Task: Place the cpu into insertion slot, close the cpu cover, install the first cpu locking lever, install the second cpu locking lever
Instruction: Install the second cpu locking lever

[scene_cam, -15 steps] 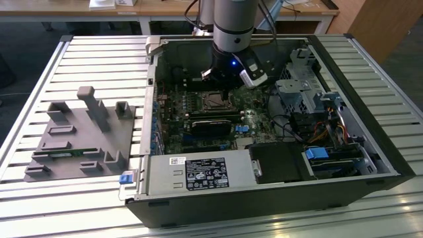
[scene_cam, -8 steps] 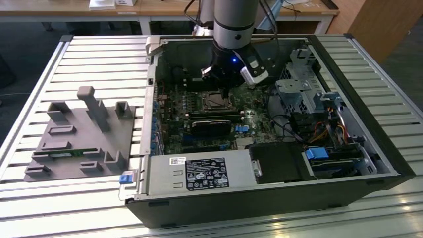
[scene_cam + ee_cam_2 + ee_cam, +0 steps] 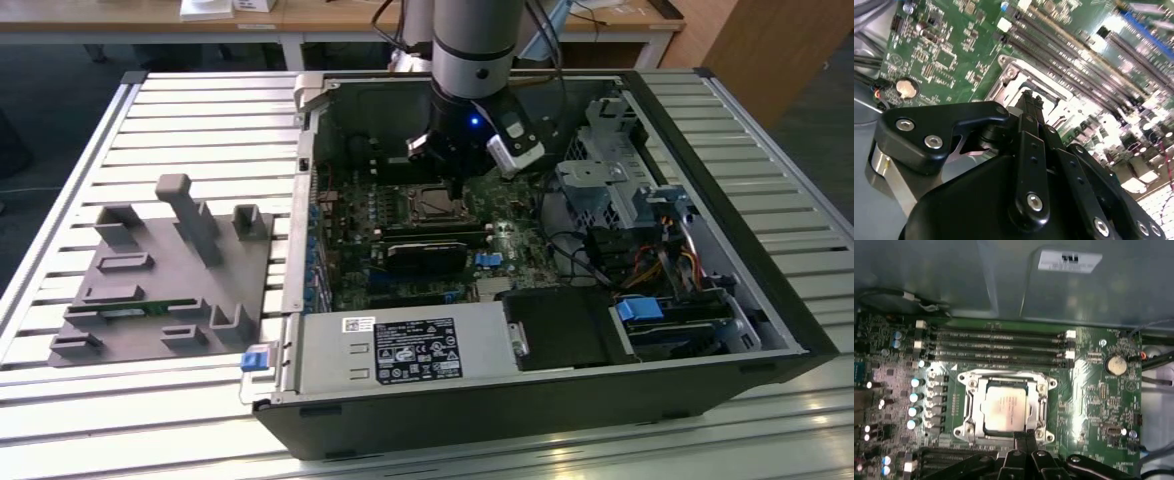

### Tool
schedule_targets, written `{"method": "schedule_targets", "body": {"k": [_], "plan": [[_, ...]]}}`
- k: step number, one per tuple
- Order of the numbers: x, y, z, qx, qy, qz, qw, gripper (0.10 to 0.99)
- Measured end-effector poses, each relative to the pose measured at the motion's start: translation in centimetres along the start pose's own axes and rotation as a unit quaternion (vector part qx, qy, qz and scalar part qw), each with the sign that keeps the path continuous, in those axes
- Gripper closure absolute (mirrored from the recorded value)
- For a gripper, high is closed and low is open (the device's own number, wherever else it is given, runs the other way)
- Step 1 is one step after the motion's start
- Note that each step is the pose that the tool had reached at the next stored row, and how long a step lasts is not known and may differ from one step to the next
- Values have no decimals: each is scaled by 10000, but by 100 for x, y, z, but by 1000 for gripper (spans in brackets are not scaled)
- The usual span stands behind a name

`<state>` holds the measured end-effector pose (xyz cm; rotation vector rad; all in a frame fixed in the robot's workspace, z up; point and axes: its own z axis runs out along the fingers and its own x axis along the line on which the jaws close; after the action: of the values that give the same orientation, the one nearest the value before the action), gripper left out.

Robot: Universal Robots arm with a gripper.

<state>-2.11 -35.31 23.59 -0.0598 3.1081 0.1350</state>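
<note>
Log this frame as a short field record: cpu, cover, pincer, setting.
cpu: pale square chip seated in the insertion slot
cpu cover: silver frame lying down around the chip
pincer: fingertips close together at the socket's edge, holding nothing visible; in the exterior view it hangs just above the socket
setting: open computer case on a slatted table; grey fixture block at the exterior view's left
memory slots: long dark rows beside the socket
</note>
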Motion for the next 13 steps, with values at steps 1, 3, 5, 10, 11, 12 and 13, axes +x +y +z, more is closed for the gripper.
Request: {"method": "schedule_targets", "body": {"k": [1, 3, 5, 10, 11, 12, 13], "plan": [[1, -25, -3, 1, 0, 0, 10000, 980], [3, -77, -7, -1, 1, 0, 10000, 980], [4, -107, -9, -14, 24, 2, 10000, 980], [8, -190, 3, -51, 59, 7, 10000, 980], [9, -207, 5, -58, 60, 7, 10000, 980], [12, -216, 8, -66, 59, 7, 10000, 980], [26, -220, 10, -71, 59, 8, 10000, 980]]}}
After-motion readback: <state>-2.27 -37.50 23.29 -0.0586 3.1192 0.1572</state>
